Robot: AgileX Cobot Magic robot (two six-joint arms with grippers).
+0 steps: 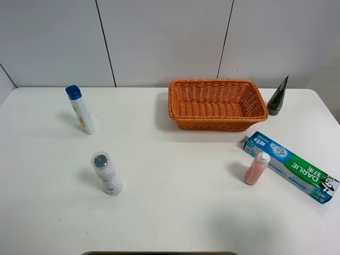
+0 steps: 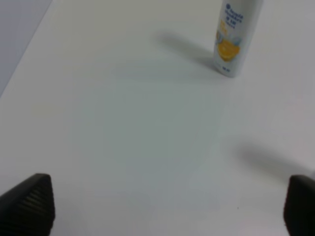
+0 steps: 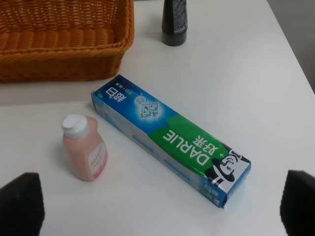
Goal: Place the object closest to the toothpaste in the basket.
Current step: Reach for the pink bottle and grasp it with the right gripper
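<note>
The toothpaste (image 1: 291, 166) (image 3: 170, 135) is a blue and green box lying flat at the table's right. Right beside it stands a small pink bottle (image 1: 257, 168) (image 3: 83, 147) with a white cap, the closest object to it. The orange wicker basket (image 1: 217, 103) (image 3: 64, 46) sits behind them at the back centre. My right gripper (image 3: 157, 209) is open, its black fingertips (image 3: 22, 201) spread wide in front of the pink bottle and the box, holding nothing. My left gripper (image 2: 167, 206) is open too, over bare table. Neither arm shows in the exterior high view.
A dark green tube (image 1: 278, 97) (image 3: 175, 22) stands right of the basket. On the left, a white bottle with a blue cap (image 1: 81, 109) (image 2: 235, 37) stands upright, and a white bottle with a grey cap (image 1: 106, 173) stands nearer the front. The table's right edge (image 1: 330, 114) is close.
</note>
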